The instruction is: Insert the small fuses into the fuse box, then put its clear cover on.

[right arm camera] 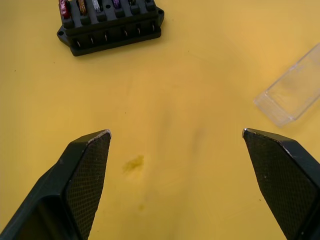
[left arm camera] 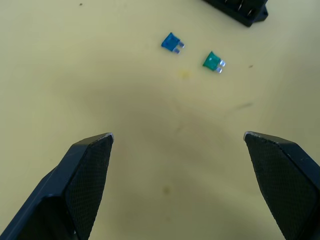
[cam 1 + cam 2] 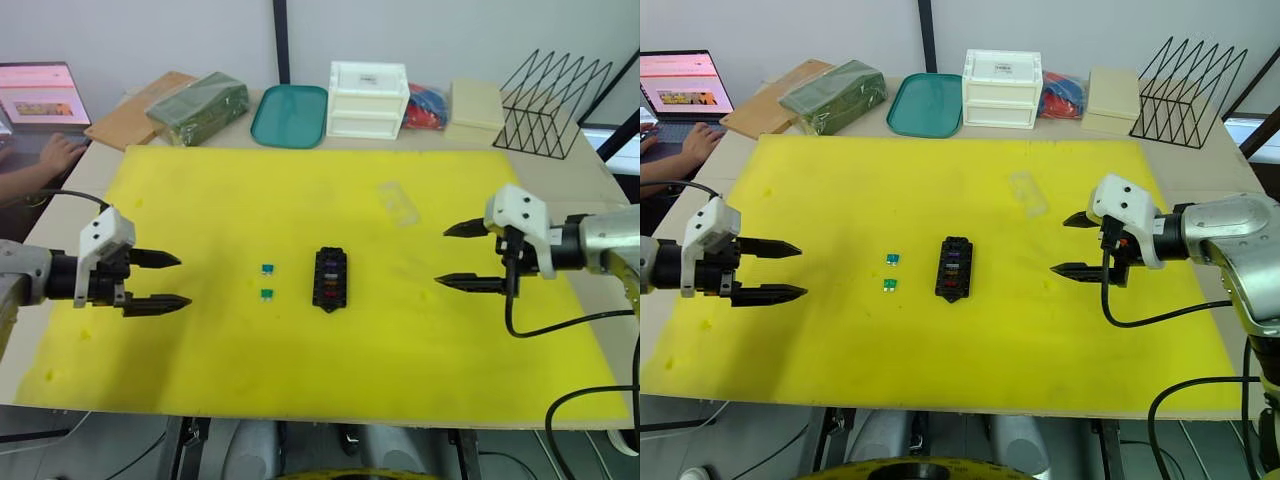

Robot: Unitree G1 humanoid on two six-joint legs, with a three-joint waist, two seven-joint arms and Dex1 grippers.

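The black fuse box [image 3: 330, 279] lies mid-mat with several coloured fuses seated in its slots [image 1: 90, 6]. Two loose small fuses rest just left of it: a teal-blue one [image 3: 267, 269] and a green one [image 3: 267, 294], also seen in the left wrist view [image 2: 171, 43] [image 2: 214, 62]. The clear cover [image 3: 398, 202] lies on the mat behind and right of the box, its end showing in the right wrist view [image 1: 295, 90]. My left gripper [image 3: 163, 280] hovers open at the mat's left. On the right my right gripper [image 3: 462, 256] is open too, holding nothing.
A yellow mat [image 3: 200, 200] covers the table. Along the back stand a teal tray [image 3: 290, 115], a white drawer box [image 3: 367, 99], a green packet [image 3: 200, 107], a beige box [image 3: 473, 108] and a black wire rack [image 3: 555, 90]. A person's hand [image 3: 50, 152] rests by a laptop [image 3: 40, 92].
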